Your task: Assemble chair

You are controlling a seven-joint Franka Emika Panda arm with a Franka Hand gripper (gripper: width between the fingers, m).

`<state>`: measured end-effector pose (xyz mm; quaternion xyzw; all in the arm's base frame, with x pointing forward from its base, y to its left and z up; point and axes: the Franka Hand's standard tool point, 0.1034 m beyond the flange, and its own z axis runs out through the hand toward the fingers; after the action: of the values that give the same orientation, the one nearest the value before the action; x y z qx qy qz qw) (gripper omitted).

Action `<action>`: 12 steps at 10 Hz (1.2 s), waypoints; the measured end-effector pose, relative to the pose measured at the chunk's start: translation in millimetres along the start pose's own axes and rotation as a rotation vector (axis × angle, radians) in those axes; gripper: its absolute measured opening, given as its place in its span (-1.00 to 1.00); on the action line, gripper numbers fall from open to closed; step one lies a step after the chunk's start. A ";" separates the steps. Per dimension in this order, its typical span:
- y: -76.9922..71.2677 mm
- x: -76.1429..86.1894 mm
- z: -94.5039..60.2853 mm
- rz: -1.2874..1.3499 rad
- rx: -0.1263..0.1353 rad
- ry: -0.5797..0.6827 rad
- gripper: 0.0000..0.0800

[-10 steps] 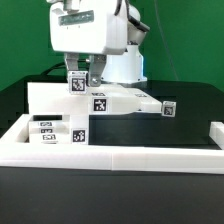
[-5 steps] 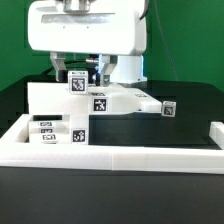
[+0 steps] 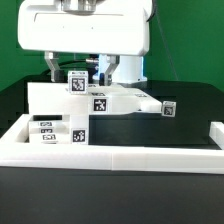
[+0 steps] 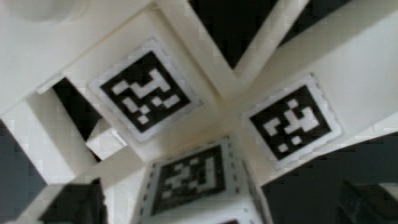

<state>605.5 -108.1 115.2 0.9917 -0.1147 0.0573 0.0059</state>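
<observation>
The chair's white tagged parts lie on the black table. A big assembled piece (image 3: 60, 98) with a flat plate stands at the exterior view's left, and a tagged upright block (image 3: 75, 83) rises from its top. My gripper (image 3: 77, 72) hangs right over that block, one finger on each side. The wrist view shows the tagged block (image 4: 192, 178) close up between the dark fingers, with two more tags (image 4: 143, 90) on white bars behind. The jaws stand apart and hold nothing.
A white bar with a tag (image 3: 168, 108) juts to the exterior view's right. Two small tagged parts (image 3: 48, 131) lie front left inside the low white border wall (image 3: 120, 157). A green backdrop is behind.
My hand has turned and now looks wider at the top of the exterior view. The fingers now flank the upright block. No part has moved.
</observation>
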 end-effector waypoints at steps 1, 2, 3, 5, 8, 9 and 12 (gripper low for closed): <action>0.7 -0.2 0.2 -0.072 -0.003 -0.001 0.62; 1.0 -0.6 0.4 -0.123 -0.003 -0.002 0.62; 1.5 -0.6 0.5 -0.153 -0.003 -0.002 0.62; 2.1 -0.6 0.5 -0.175 -0.003 -0.002 -0.03; 2.2 -0.6 0.5 -0.149 -0.003 -0.002 -0.29; 2.2 -0.6 0.5 -0.149 -0.003 -0.002 -0.29; 1.7 -0.7 0.6 0.058 -0.002 -0.002 -0.29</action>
<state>604.6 -109.6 114.5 0.9881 -0.1433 0.0565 0.0051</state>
